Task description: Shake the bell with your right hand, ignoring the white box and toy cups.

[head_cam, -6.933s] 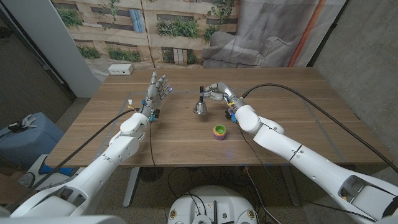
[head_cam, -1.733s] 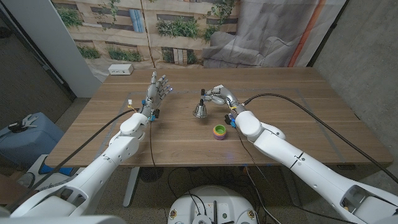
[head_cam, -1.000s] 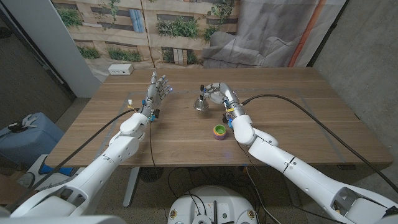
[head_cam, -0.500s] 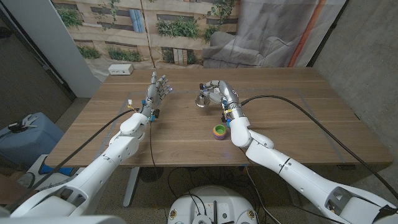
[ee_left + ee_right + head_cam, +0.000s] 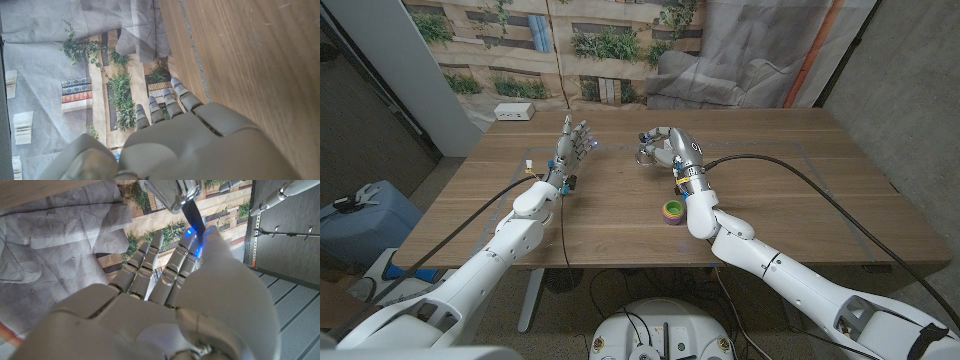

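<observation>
Gripping the bell [image 5: 646,152] by its half-hidden black handle, right robot hand [image 5: 670,147]; left robot hand [image 5: 574,142] open-fingered.

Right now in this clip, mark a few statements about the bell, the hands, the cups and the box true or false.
1. The right hand holds the bell by its dark handle. True; the right wrist view shows the handle pinched between its fingers.
2. The bell stands on the table. False; it is lifted off the wood and tilted.
3. The left hand holds the toy cups. False; it holds nothing, fingers apart, and the cups sit on the table near the right forearm.
4. The white box lies at the far left corner of the table. True.
5. The cups are stacked. True; they form one colourful stack.
</observation>
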Controlling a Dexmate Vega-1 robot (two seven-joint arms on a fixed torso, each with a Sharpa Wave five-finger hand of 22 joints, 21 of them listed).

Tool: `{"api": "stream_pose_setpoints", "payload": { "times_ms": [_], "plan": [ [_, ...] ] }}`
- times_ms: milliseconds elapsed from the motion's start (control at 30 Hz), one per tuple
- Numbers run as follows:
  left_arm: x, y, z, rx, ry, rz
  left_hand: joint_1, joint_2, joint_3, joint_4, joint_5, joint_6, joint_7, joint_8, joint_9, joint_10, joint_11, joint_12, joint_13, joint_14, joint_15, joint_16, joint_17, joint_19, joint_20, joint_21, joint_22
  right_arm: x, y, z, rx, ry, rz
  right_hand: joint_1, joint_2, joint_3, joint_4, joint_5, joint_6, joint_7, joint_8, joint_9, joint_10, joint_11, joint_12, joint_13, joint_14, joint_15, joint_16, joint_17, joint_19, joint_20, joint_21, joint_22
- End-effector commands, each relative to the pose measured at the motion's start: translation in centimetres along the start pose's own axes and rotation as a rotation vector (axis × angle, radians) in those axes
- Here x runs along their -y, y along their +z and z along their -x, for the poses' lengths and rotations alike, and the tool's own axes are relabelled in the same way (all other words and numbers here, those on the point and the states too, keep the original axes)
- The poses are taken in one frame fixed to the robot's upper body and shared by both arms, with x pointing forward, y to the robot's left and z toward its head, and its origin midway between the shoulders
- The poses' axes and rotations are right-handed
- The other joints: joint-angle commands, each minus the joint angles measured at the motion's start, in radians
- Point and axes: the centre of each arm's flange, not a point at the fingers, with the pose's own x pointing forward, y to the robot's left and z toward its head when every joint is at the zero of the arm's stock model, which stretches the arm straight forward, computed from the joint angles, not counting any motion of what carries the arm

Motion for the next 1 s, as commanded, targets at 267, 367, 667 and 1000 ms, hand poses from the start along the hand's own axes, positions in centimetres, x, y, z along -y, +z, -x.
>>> {"api": "stream_pose_setpoints", "payload": {
  "times_ms": [267,367,667,1000],
  "plan": [
    [0.0,-0.02,0.01,0.0,-0.001,0.0,0.002,0.007,-0.001,0.007,0.007,0.0,-0.006,0.006,0.004,0.002,-0.005,0.006,0.005,0.008,-0.098,0.005,0.005,0.008,0.001,0.007,0.006,0.19,-0.15,-0.01,-0.08,0.097,-0.087,-0.008,0.007,-0.01,0.019,0.004,0.007,0.005,0.004,0.003,-0.007,-0.001,-0.005,0.002,0.006,-0.151,0.002,-0.003,0.0,-0.055,-0.002,0.003],
    [0.0,-0.03,0.01,-0.001,-0.001,0.0,0.002,0.007,-0.001,0.007,0.007,0.0,-0.006,0.006,0.004,0.002,-0.005,0.006,0.005,0.008,-0.098,0.005,0.005,0.008,0.001,0.007,0.006,0.39,-0.15,-0.21,-0.135,0.15,-0.12,-0.016,0.01,-0.012,0.024,0.003,0.006,0.006,0.004,0.003,-0.008,0.0,-0.006,0.002,0.006,-0.149,0.0,-0.006,-0.003,-0.052,-0.003,0.003],
    [-0.01,-0.01,0.01,0.0,0.0,0.0,0.002,0.007,-0.001,0.007,0.007,0.0,-0.006,0.006,0.004,0.002,-0.005,0.006,0.005,0.009,-0.098,0.006,0.005,0.008,0.002,0.007,0.006,0.55,-0.43,-0.5,-0.204,0.256,-0.169,-0.047,0.019,-0.02,0.041,-0.002,-0.008,0.017,-0.002,0.004,-0.017,0.001,-0.012,0.002,-0.001,-0.144,-0.011,-0.011,-0.017,-0.04,-0.008,0.003],
    [0.0,-0.01,0.0,0.0,0.0,0.0,0.001,0.006,-0.001,0.007,0.007,-0.001,-0.006,0.006,0.004,0.002,-0.005,0.006,0.005,0.009,-0.098,0.006,0.005,0.008,0.002,0.007,0.006,0.79,-0.44,-0.56,-0.273,0.301,-0.25,-0.059,0.024,-0.025,0.045,-0.004,0.002,0.019,0.002,0.004,-0.013,0.001,-0.009,0.007,0.0,-0.146,-0.012,-0.011,-0.019,-0.037,-0.008,0.003]
  ]
}}
